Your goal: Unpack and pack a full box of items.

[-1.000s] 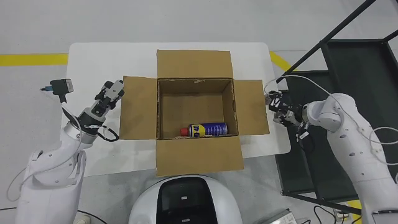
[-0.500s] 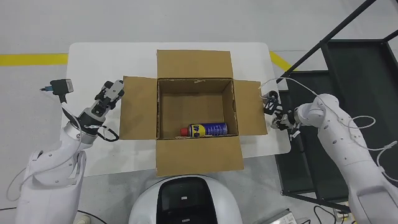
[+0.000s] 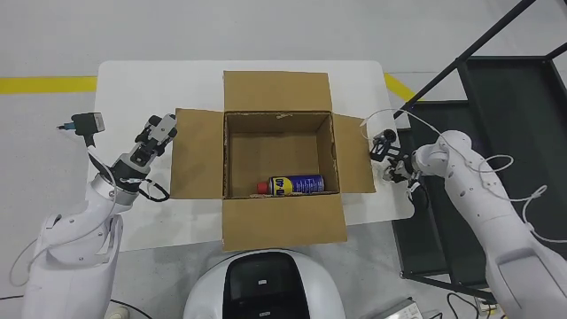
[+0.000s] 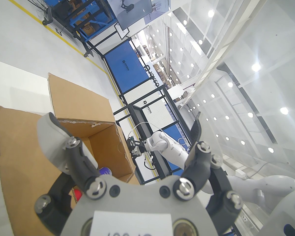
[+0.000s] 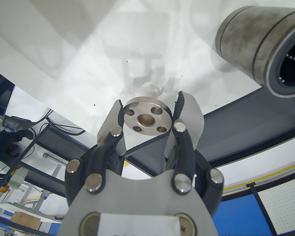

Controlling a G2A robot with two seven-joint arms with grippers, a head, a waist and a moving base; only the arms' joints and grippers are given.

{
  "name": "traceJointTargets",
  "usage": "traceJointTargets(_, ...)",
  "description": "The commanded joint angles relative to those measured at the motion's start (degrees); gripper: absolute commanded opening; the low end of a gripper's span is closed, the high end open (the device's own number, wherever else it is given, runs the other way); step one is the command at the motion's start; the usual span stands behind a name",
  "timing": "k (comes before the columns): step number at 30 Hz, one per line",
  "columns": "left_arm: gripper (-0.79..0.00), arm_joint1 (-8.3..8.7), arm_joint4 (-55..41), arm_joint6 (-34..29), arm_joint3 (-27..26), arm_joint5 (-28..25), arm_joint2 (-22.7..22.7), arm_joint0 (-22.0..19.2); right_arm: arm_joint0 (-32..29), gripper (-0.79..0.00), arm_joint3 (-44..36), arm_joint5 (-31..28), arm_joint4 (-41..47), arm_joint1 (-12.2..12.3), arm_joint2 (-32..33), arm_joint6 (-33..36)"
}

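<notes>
At 3 o'clock of box (image 3: pixel 279 97), right end effector (image 3: pixel 383 145) grips metal flange (image 5: pixel 147 119); left end effector (image 3: pixel 166 125), 9 o'clock, open, empty. Box holds one spray can (image 3: pixel 297 182): judged nearly unpacked or barely packed.

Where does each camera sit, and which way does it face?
Top view: above the arms, facing down at table and cardboard box; left gripper, right gripper show.
Left wrist view: on that wrist, facing across the box; open gripper shows.
Right wrist view: on that wrist, facing a white surface; gripper clamps metal flange.
Top and left wrist share the box.
</notes>
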Motion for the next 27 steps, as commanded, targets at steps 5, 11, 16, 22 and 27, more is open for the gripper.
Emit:
traceJointTargets(5, 0.000, 0.00, 0.00, 0.01, 0.00, 0.00, 0.00, 0.00, 1.56, 0.000, 1.93, 0.08, -0.66, -0.44, -1.42, -1.18)
traceJointTargets(11, 0.000, 0.00, 0.00, 0.01, 0.00, 0.00, 0.00, 0.00, 2.73, 0.000, 3.48, -0.80, 0.45, -0.61, -1.80, -1.90)
traceJointTargets(16, 0.000, 0.00, 0.00, 0.01, 0.00, 0.00, 0.00, 0.00, 3.09, 0.000, 4.65, -3.74, 2.76, 0.37, 0.65, -2.25)
traceJointTargets(22, 0.000, 0.00, 0.00, 0.01, 0.00, 0.00, 0.00, 0.00, 0.28, 0.000, 2.41, -6.84, 3.90, 3.11, 6.58, -1.88)
traceJointTargets(27, 0.000, 0.00, 0.00, 0.01, 0.00, 0.00, 0.00, 0.00, -4.10, 0.000, -2.96, -8.24, 6.20, 5.74, 13.52, -1.91)
